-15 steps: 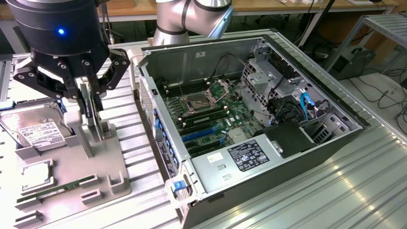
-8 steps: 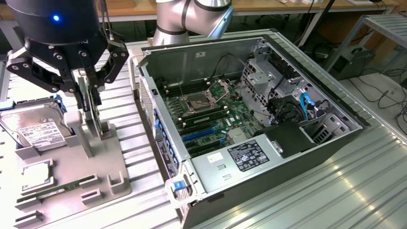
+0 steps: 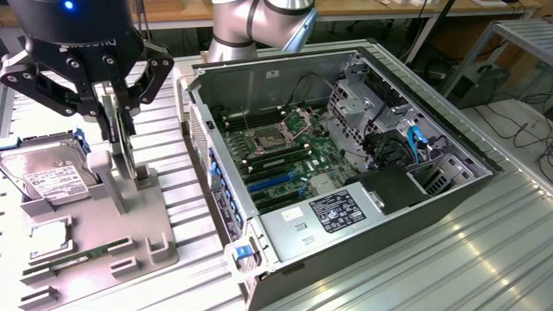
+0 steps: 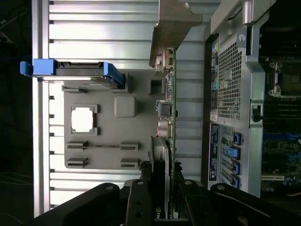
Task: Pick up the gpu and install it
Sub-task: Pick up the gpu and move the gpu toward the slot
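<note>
Two black fingers [image 4: 140,203] of the pincer [image 3: 118,118] sat close against the gpu [image 3: 125,155], one on each face of the card, so I read it as gripped near its upper edge. The gpu stood upright on its long edge over the grey holder tray [image 3: 151,220]. I could not tell whether its lower edge was clear of the tray's slot. Through the wrist view I saw the card edge-on, with its silver end bracket [image 4: 175,23] at the end farthest from the pincer.

Just beside the card, toward the exterior view's left, a hard drive [image 3: 48,173] with a white label leaned in its blue-railed cradle. On the same tray lay a square silver processor [image 3: 49,236] and a narrow green RAM stick [image 3: 78,255]. The tray rested on a ribbed metal surface [image 3: 484,259].

Toward the exterior view's right, apart from the card, the open computer case [image 3: 372,259] lay on its side. Its motherboard [image 3: 294,155] was exposed, with blue expansion slots [image 3: 274,183] facing up. The arm's grey joint [image 3: 250,26] rose behind the case.
</note>
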Controlling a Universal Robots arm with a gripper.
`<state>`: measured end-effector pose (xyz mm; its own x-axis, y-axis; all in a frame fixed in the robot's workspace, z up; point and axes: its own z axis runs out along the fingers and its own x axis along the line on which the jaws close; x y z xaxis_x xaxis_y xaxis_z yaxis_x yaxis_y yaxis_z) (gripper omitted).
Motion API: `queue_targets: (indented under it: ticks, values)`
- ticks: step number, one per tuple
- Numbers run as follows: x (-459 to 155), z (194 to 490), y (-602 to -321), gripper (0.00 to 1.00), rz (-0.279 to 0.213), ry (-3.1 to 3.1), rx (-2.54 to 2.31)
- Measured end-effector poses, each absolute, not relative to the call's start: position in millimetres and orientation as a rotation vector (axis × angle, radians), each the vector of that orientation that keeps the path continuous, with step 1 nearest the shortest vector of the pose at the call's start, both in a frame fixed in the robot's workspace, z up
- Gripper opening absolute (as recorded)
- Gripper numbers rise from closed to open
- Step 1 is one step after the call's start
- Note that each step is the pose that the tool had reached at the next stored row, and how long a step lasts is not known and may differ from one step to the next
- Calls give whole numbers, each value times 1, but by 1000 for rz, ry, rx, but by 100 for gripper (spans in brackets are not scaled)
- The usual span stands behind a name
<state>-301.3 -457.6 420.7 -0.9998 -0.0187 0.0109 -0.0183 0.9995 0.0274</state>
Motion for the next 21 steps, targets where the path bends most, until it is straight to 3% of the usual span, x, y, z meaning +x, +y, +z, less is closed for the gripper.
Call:
queue_targets:
  ticks: [21]
  values:
    - [-301, 456, -458, 27, -46, -3130, 29]
